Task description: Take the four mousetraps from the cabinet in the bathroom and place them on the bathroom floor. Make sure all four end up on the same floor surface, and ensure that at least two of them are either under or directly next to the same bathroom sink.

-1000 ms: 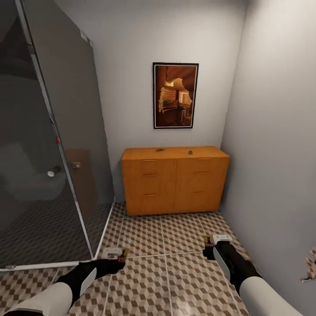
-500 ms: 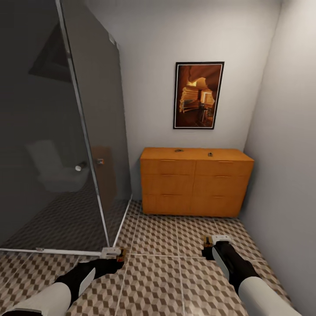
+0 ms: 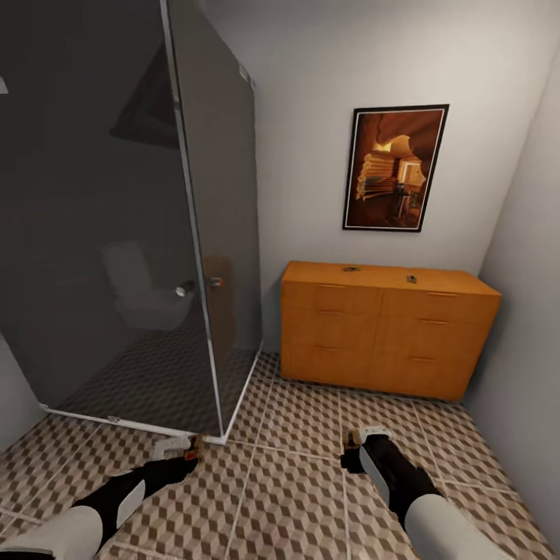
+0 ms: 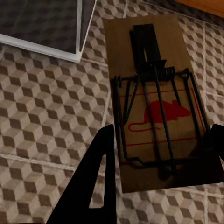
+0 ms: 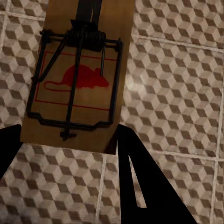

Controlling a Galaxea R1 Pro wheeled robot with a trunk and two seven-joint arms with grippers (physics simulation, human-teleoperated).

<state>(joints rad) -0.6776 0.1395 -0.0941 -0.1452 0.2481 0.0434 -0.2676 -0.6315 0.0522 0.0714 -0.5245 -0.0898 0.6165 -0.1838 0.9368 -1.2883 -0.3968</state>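
Note:
In the left wrist view a mousetrap (image 4: 154,107), a brown wooden board with a red mouse print and a black wire spring, sits between the fingers of my left gripper (image 4: 158,154), which is shut on it. My right gripper (image 5: 70,140) is shut on a second mousetrap (image 5: 74,74) of the same look. Both hang low over the bathroom floor (image 3: 295,498); in the head view the left gripper (image 3: 187,449) is near the shower corner and the right gripper (image 3: 354,447) is mid-floor. The cabinet (image 3: 381,334) stands against the back wall, with two tiny dark items (image 3: 351,269) (image 3: 411,278) on its top. The bathroom sink is out of view.
A dark glass shower enclosure (image 3: 117,233) fills the left side; its corner post and sill (image 3: 210,432) reach the floor just ahead of my left gripper. A framed picture (image 3: 395,167) hangs above the cabinet. A grey wall (image 3: 529,311) closes the right side.
The whole picture has shifted to the right, so the camera has turned left. Both grippers keep their places in the view, each still shut on its mousetrap.

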